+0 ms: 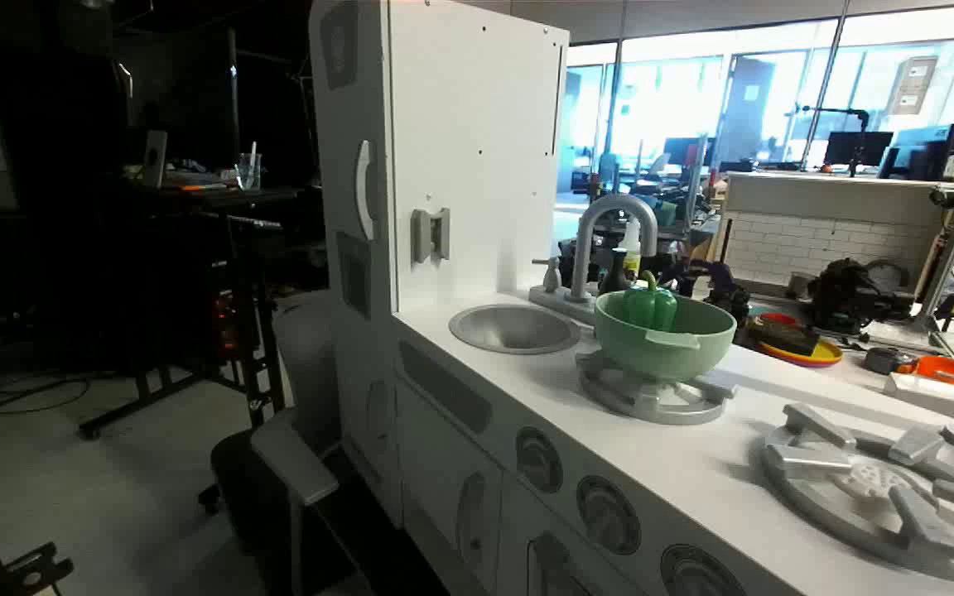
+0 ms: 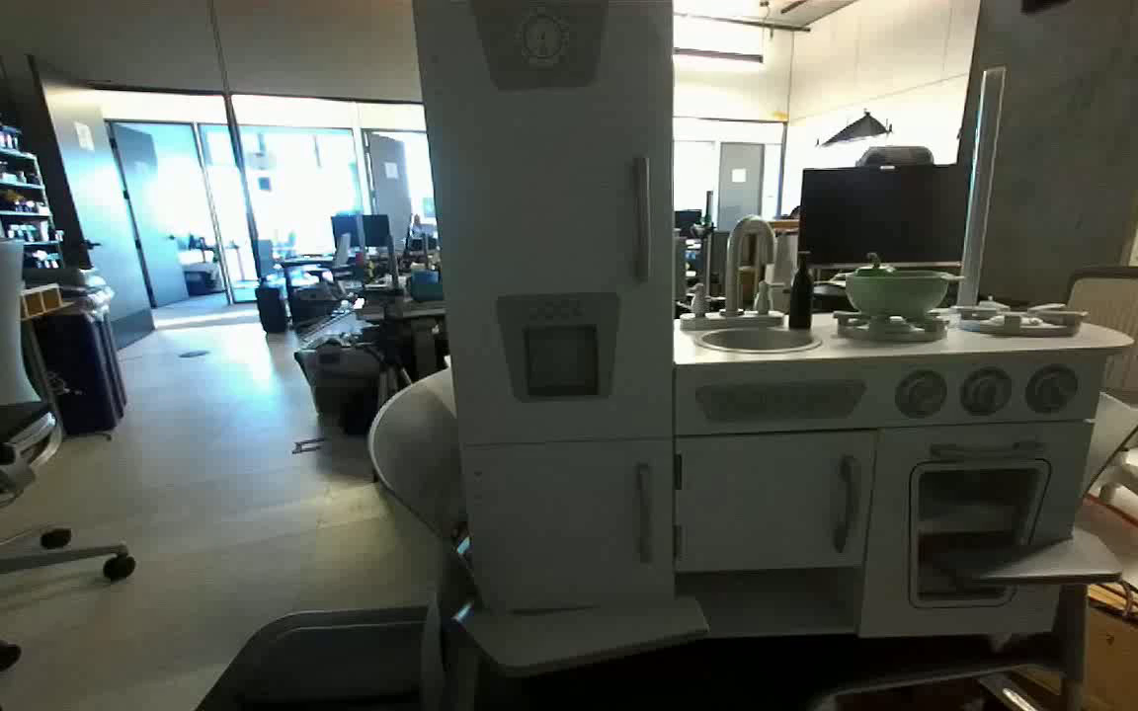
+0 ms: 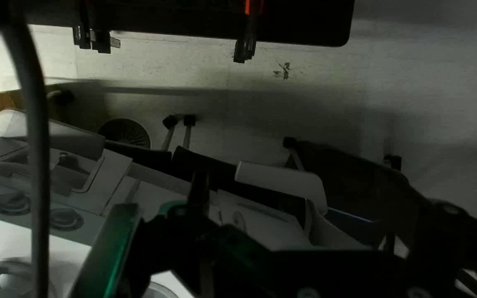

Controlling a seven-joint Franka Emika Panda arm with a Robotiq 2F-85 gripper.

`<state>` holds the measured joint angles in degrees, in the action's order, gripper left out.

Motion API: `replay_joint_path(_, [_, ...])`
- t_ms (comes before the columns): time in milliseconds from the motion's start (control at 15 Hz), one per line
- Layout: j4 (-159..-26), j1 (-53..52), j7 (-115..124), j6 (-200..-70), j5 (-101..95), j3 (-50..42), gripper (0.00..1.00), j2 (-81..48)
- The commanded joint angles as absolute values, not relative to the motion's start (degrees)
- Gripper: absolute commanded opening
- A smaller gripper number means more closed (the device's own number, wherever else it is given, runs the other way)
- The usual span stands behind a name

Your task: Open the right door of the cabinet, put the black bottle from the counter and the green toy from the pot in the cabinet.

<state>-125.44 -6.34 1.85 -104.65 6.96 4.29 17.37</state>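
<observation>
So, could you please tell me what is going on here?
The robot's dark claw is open and appears to hold nothing. A slim black bottle and a shiny green bell-pepper toy are meant for the tall white boxy cabinet, whose doors look shut. The bottle stands upright on the white counter, near the round silver sink; the toy sits in the round pale mint-green pot on a round grey burner.

Glossy plastic-looking green toy (image 1: 650, 309), smooth matt pot (image 1: 666, 354), smooth matt cabinet (image 1: 477, 99), metallic-looking sink (image 1: 514, 329)

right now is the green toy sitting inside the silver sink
No, in an exterior view the green toy sits in the pot, beside the sink.
</observation>
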Motion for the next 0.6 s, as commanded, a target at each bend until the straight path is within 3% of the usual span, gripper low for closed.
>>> replay_joint_path(0, [-125.3,-6.0,1.8,-104.5,7.0,4.6,1.00,17.4])
replay_joint_path(533, [-119.3,-6.7,12.0,-110.4,5.0,8.9,1.00,8.4])
